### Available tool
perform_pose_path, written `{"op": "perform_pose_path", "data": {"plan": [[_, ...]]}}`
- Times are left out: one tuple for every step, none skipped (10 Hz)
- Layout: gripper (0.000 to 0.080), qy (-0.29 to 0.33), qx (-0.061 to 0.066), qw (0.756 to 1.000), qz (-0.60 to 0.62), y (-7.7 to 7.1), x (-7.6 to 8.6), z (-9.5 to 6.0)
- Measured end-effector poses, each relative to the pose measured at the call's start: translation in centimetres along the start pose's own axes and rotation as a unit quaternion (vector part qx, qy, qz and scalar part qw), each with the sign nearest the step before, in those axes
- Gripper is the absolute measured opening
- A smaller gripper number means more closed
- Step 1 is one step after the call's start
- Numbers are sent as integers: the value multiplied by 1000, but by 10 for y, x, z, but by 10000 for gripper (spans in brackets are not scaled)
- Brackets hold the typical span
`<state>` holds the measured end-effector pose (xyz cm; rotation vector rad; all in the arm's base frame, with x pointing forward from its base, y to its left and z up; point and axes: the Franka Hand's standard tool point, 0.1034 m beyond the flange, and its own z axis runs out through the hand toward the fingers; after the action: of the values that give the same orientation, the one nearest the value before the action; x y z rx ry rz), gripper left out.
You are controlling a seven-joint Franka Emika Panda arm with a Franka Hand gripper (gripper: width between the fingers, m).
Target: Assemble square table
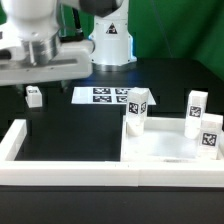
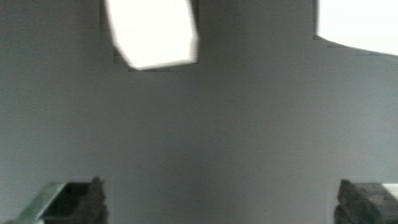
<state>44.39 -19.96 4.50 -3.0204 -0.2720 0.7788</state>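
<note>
Risk of tipping loose leg block (image 1: 33, 96) just below released, empty end effector (image 2: 221, 205) above bench (image 1: 60, 115) if lowered off-centre, with tabletop slab (image 1: 165, 148) and three standing legs well apart from end effector.

exterior: faces arm base across table (image 1: 60, 115) | wrist: looks down, close
</note>
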Motion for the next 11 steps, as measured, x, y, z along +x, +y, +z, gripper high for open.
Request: {"op": "perform_pose_path", "data": {"plan": [[649, -31, -5, 999, -10, 18, -7, 3], [649, -53, 1, 999, -2, 24, -8, 1], [649, -90, 3, 996, 1, 20, -11, 2], [649, -123, 6, 992, -2, 18, -10, 5], [649, -138, 7, 990, -2, 18, -8, 6], [649, -153, 8, 988, -5, 17, -9, 8], [649, -142, 0, 990, -23, 14, -7, 14], [649, -127, -3, 991, -49, 11, -12, 22], [649, -131, 2, 991, -41, 9, -18, 24], [649, -130, 0, 991, -41, 11, -16, 24], [649, -130, 1, 991, -41, 11, -16, 24]]}}
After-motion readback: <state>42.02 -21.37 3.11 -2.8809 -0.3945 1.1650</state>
